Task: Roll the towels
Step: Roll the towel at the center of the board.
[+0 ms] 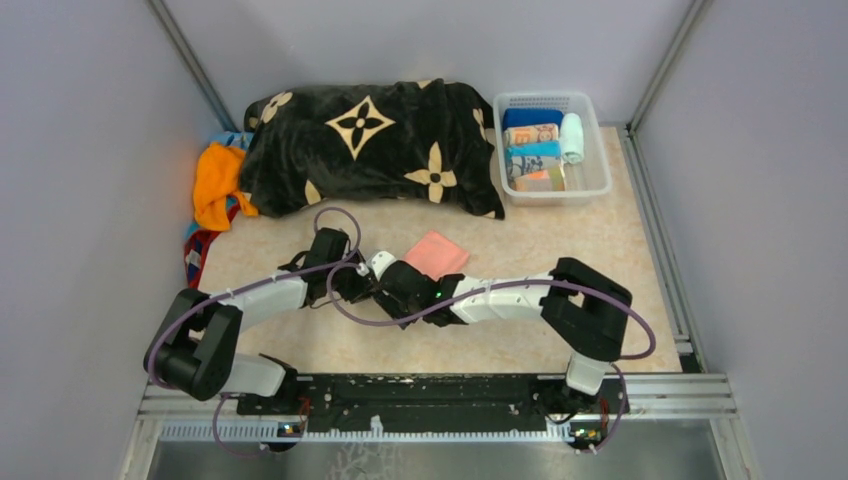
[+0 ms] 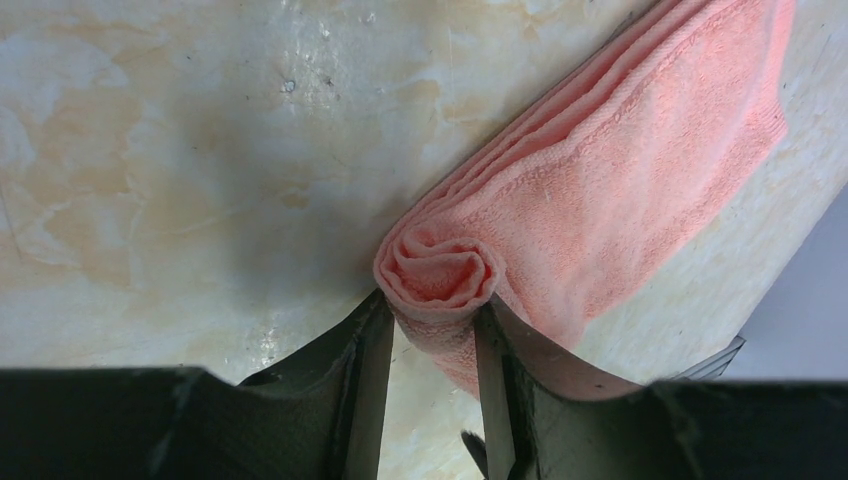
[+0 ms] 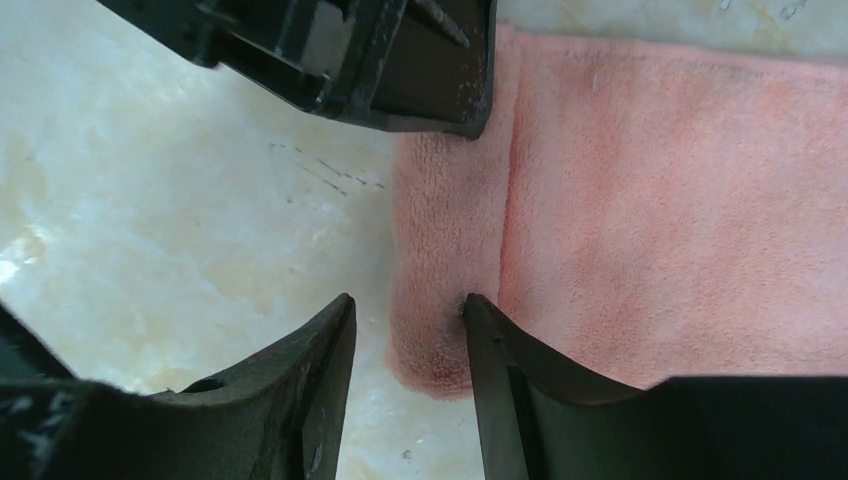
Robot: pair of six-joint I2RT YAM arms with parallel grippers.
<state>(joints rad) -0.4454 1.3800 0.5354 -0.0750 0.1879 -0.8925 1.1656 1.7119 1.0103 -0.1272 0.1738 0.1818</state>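
Note:
A pink towel [image 1: 437, 253] lies folded on the table in front of the arms, its near-left end curled into a small roll [image 2: 437, 275]. My left gripper [image 2: 432, 305] is shut on that roll's end, one finger against each side. My right gripper [image 3: 407, 300] stands open astride the same rolled edge [image 3: 440, 270] further along. Its right finger presses into the crease, and its left finger is apart from the cloth. An orange towel [image 1: 215, 180] and a red-and-turquoise patterned one [image 1: 197, 255] lie heaped at the far left, partly under the blanket.
The big black blanket [image 1: 370, 145] with cream flowers fills the back middle. A clear white basket [image 1: 598, 160] at the back right holds several rolled cloths. Grey walls close in both sides. The left gripper's body [image 3: 400, 60] crowds the top of the right wrist view.

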